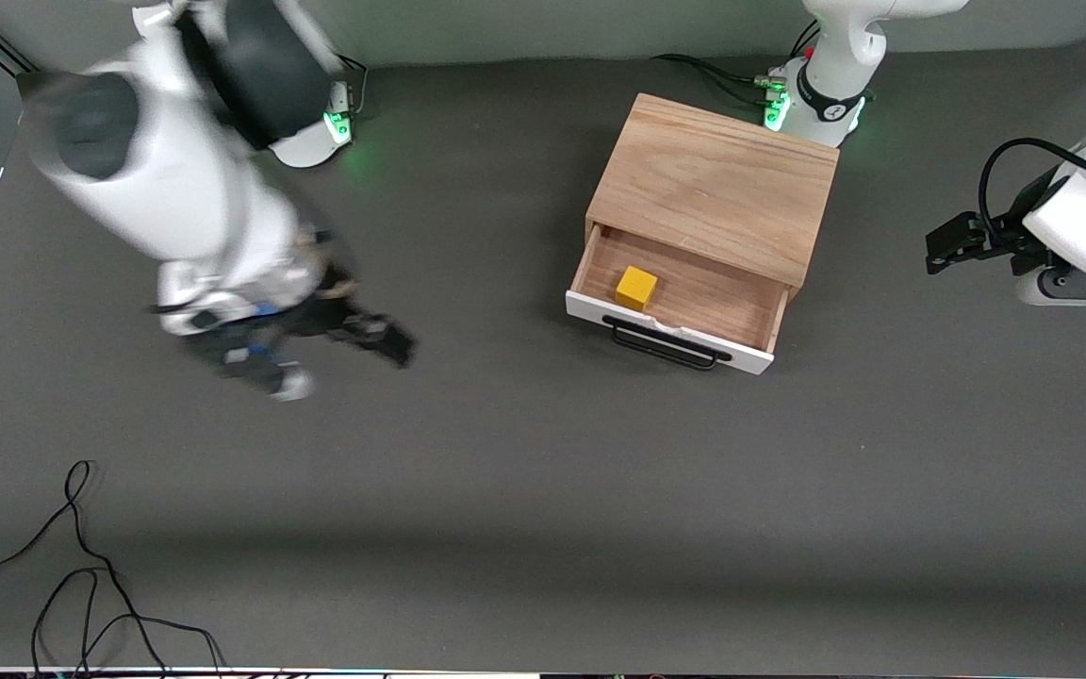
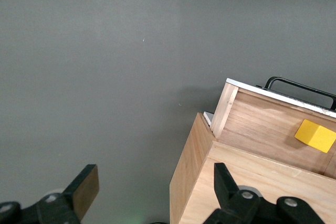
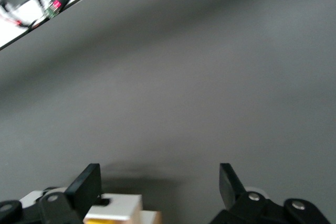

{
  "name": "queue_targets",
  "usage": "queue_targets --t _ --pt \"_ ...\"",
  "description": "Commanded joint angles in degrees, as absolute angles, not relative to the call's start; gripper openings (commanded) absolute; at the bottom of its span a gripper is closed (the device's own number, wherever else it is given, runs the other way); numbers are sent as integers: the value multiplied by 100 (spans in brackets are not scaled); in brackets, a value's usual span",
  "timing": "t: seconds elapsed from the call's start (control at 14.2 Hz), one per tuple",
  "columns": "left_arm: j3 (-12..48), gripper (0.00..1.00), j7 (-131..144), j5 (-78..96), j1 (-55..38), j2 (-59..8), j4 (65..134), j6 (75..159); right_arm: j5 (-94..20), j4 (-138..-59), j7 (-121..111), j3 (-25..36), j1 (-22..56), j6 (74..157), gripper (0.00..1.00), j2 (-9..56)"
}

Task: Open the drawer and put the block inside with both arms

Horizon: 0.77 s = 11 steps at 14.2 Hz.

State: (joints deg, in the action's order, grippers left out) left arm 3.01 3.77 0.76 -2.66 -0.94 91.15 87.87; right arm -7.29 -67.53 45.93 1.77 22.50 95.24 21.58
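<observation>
The light oak box [image 1: 717, 184] stands near the left arm's base. Its drawer [image 1: 684, 300] is pulled out toward the front camera, showing the white front panel [image 1: 590, 308] and black bar handle [image 1: 666, 347]. The yellow block [image 1: 636, 288] sits inside the drawer, just inside the panel. My right gripper [image 1: 383, 338] is blurred, open and empty, over bare table toward the right arm's end. Its wrist view [image 3: 157, 187] shows a white drawer corner [image 3: 118, 207]. My left gripper [image 1: 946, 245] is open and empty beside the box. Its wrist view [image 2: 155, 187] shows the box [image 2: 197, 182], the block [image 2: 315, 135] and the handle [image 2: 299, 85].
Loose black cables [image 1: 81, 575] lie on the grey table near the front camera at the right arm's end. More cables [image 1: 727, 77] run by the left arm's base [image 1: 821, 99]. The right arm's base [image 1: 317, 137] stands at the table's back edge.
</observation>
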Motion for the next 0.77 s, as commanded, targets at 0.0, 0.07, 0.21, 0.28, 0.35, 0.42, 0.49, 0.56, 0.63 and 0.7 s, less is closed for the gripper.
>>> queue_targets --t 0.0,0.07,0.21,0.28,0.35,0.42,0.49,0.56,0.63,0.7 --pt "229 98 352 70 -352 44 9255 8842 -1045 -7802 3136 114 1357 9589 100 1399" --pt "229 98 343 70 -352 44 9264 8842 -1046 -7935 2677 175 1110 9580 100 1223" --pt "229 98 343 62 -352 35 9255 8929 -976 -8181 2051 622 1081 9554 100 968" --pt "229 98 351 62 -352 26 9255 9043 -949 -8365 1674 807 1081 9562 100 828" --pt "229 98 378 70 -343 9 9246 9157 -949 -8506 1278 1000 1081 9562 100 704" --pt "229 98 378 96 -334 -52 9159 9167 -923 -8656 1092 1150 1072 9562 100 616" --pt "229 98 369 97 -334 -79 9123 9123 -845 -8736 1072 1169 1029 9580 100 520" --pt "229 98 378 79 -343 -62 9132 9053 -618 -8736 1020 1152 994 9580 100 484" --pt "229 98 378 62 -351 -18 9167 8948 -363 -8728 941 1117 984 9580 100 475" --pt "255 98 378 53 -360 0 9193 8912 -239 -8728 932 986 906 9589 100 475"
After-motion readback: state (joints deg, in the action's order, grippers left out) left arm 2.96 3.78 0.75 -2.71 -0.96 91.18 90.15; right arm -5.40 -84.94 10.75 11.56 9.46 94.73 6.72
